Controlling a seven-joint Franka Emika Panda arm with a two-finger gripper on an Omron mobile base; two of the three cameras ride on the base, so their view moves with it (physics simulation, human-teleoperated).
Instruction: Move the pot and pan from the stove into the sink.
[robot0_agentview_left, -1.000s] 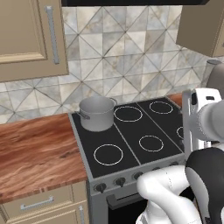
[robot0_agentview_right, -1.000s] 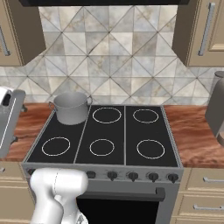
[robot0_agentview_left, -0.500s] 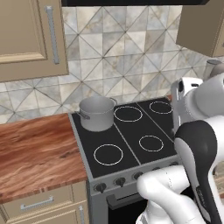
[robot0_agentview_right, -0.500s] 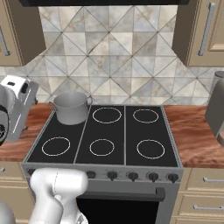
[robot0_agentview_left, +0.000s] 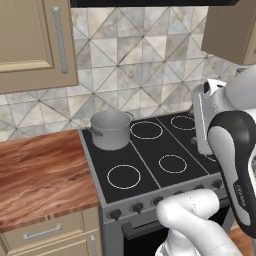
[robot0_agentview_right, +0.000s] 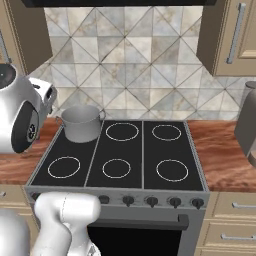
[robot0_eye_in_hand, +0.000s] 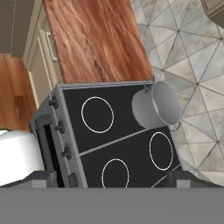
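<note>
Left base view: the pot (robot0_agentview_left: 110, 129) stands upright on the back-left burner of the stove (robot0_agentview_left: 150, 160), left of centre in the frame, beside the wooden tabletop (robot0_agentview_left: 40, 175). Hand view: the pot (robot0_eye_in_hand: 156, 105) appears right of centre. The claw is released, jaws spread wide, grasping nothing.

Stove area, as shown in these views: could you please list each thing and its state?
Pot: upright, empty, on the stove's back left burner.
Stove: other burners bare.
Oven door: shut.
Canister: upright on the right counter.
Gripper: open, holding nothing.
</note>
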